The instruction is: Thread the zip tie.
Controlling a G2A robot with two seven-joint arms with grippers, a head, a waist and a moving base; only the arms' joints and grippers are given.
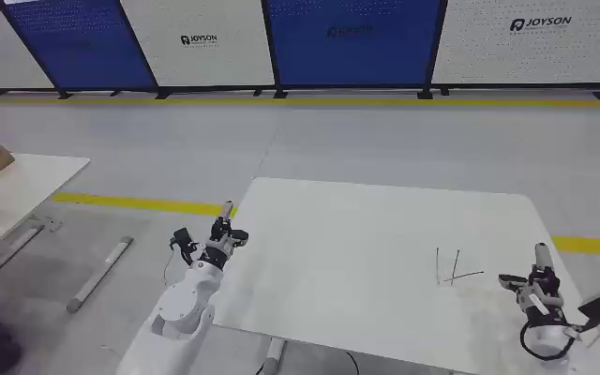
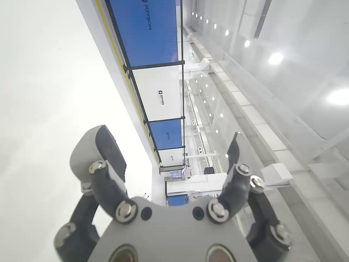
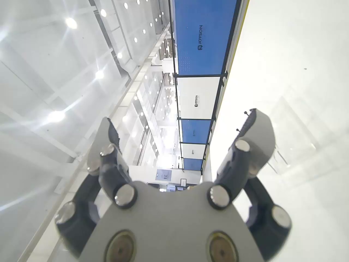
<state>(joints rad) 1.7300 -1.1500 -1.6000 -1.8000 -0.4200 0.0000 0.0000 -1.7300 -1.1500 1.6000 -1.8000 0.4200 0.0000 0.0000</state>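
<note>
Three thin black zip ties (image 1: 453, 269) lie loose on the white table (image 1: 356, 262) toward its right side, two side by side and one slanted across them. My right gripper (image 1: 525, 267) is just right of them near the table's right edge; its wrist view shows the gripper (image 3: 180, 118) open with nothing between the fingers. My left gripper (image 1: 232, 225) hangs at the table's left edge, far from the ties, and in its wrist view the gripper (image 2: 171, 137) is open and holds nothing.
Faint reflections show on the table beside the right gripper. A second table (image 1: 28, 183) stands off to the left, and a pipe (image 1: 98, 274) lies on the floor. Partition panels (image 1: 356, 42) line the back.
</note>
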